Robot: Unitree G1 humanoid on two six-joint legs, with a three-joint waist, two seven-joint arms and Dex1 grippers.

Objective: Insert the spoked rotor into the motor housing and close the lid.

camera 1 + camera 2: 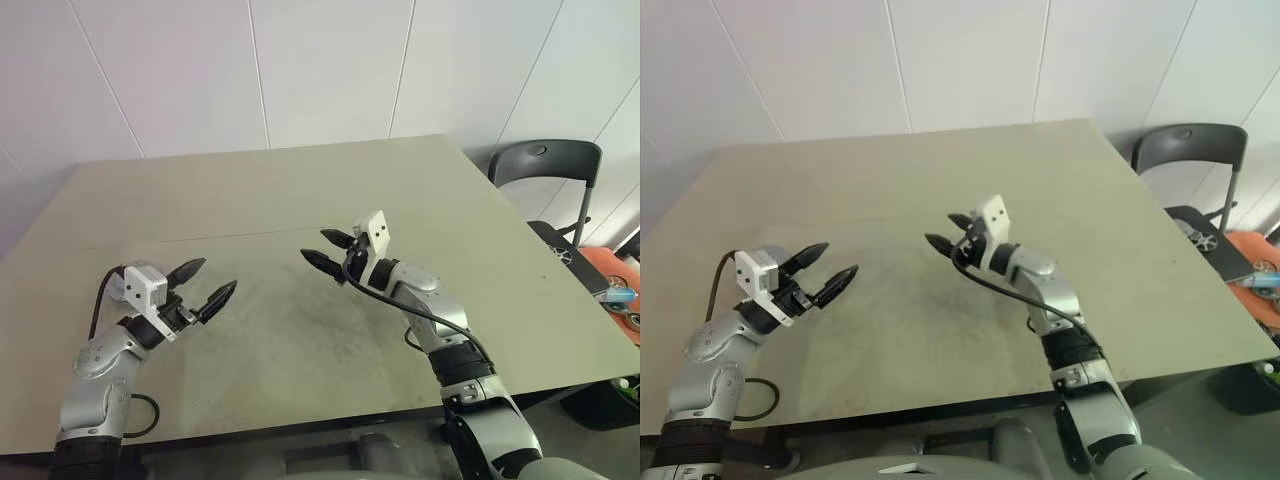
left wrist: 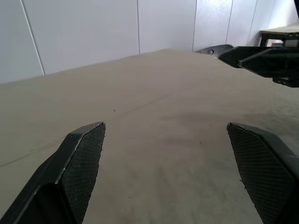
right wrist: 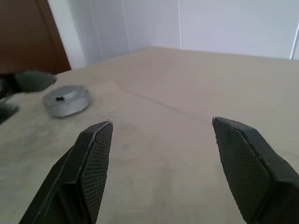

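Note:
A thick round silver-grey disc with a small dark mark on its flat top lies on the table. That top looks like the lid. It also peeks out behind my left wrist. The spoked rotor and the motor housing's copper windings are hidden or out of view. My left gripper hovers open just right of the disc, pointing level toward the table's middle, with nothing between its fingers. My right gripper hovers open over the middle of the table, pointing left toward the disc, and holds nothing.
A black folding chair stands past the table's far right corner. A dark case and orange items sit off the right edge. White wall panels rise behind the table.

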